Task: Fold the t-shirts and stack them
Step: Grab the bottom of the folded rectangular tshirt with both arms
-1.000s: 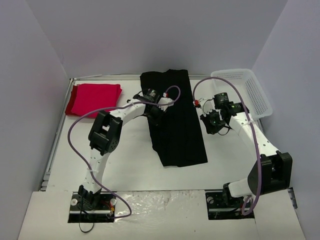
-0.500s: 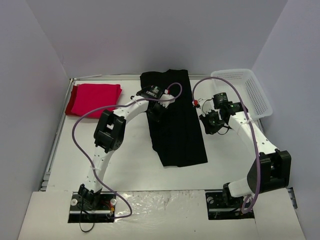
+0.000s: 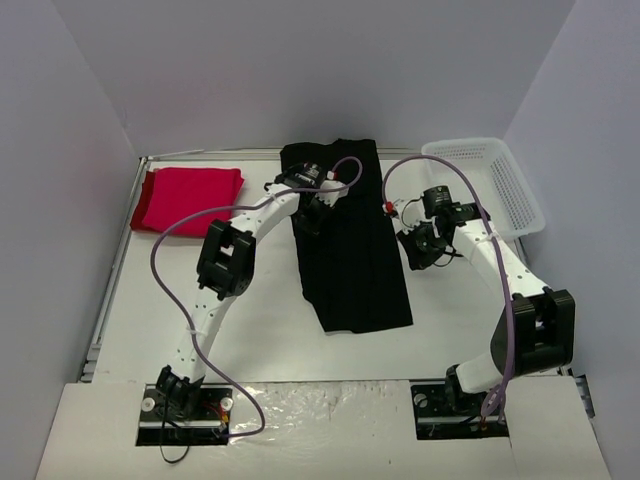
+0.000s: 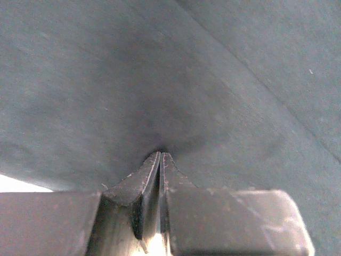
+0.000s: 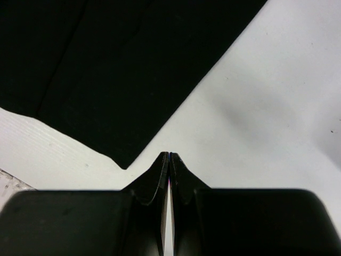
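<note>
Black t-shirt (image 3: pixel 360 270) lay as a long folded strip, running from 12 o'clock to the middle of the table (image 3: pixel 260 320). Left gripper (image 4: pixel 160 156) was over its 11 o'clock part, jaws pressed together with cloth puckered at the tips, apparently pinching a layer, likely to carry a fold across. Right gripper (image 5: pixel 169 155) was at the strip's 3 o'clock edge over bare table, jaws pressed together and empty. Red t-shirt (image 3: pixel 190 195) sat folded at 10 o'clock, probably the stack base. Basket (image 3: pixel 515 195) stood at 2 o'clock.

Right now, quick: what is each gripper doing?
Left gripper: jaws closed, pinching the black t-shirt.
Right gripper: jaws closed, holding nothing.
</note>
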Controlling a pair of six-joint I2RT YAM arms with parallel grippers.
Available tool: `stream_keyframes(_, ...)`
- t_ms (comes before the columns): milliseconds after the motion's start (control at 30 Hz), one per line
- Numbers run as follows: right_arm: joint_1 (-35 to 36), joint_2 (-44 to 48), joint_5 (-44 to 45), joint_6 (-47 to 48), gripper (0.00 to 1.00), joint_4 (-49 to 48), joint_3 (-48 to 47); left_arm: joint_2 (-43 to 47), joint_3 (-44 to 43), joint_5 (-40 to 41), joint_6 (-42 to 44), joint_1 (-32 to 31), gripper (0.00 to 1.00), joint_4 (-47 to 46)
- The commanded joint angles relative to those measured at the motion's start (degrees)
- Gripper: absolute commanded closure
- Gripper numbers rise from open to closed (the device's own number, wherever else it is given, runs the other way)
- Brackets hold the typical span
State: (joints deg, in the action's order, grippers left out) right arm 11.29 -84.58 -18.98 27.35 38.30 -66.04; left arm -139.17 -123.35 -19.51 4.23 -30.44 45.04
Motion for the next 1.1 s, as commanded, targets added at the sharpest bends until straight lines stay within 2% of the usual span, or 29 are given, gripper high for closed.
stream_keyframes(0,-0.1,-0.7,-0.6,-0.5,1.0,1.1,0.3,-3.3,-5.4,3.5,0.4,2.2,0.98,5.3)
stream_keyframes(300,0.1,-3.6,-0.3,-0.5,1.0,1.1,-0.4,-5.1,-9.4,6.1,2.1,3.5,0.98,6.1)
stream_keyframes(667,0.4,-3.4,0.2,-0.9,1.0,1.2,-0.2,-6.0,-12.3,5.1,2.7,3.7,0.98,6.6)
stream_keyframes(867,0.8,-2.8,-0.3,-0.9,1.0,1.6,-0.7,5.0,-2.2,4.7,4.0,2.2,0.98,2.4)
stream_keyframes(967,0.8,-2.6,0.0,-0.9,1.0,1.9,-0.9,13.5,4.6,5.5,4.5,1.0,0.89,0.5)
stream_keyframes(1000,0.8,-2.4,0.3,-1.0,1.0,2.2,-1.0,19.1,7.1,6.1,4.8,0.6,0.86,-0.6)
stream_keyframes(1067,0.8,-1.6,1.2,-1.2,1.0,2.3,-1.3,25.3,15.7,7.8,6.1,-1.1,0.76,-4.0)
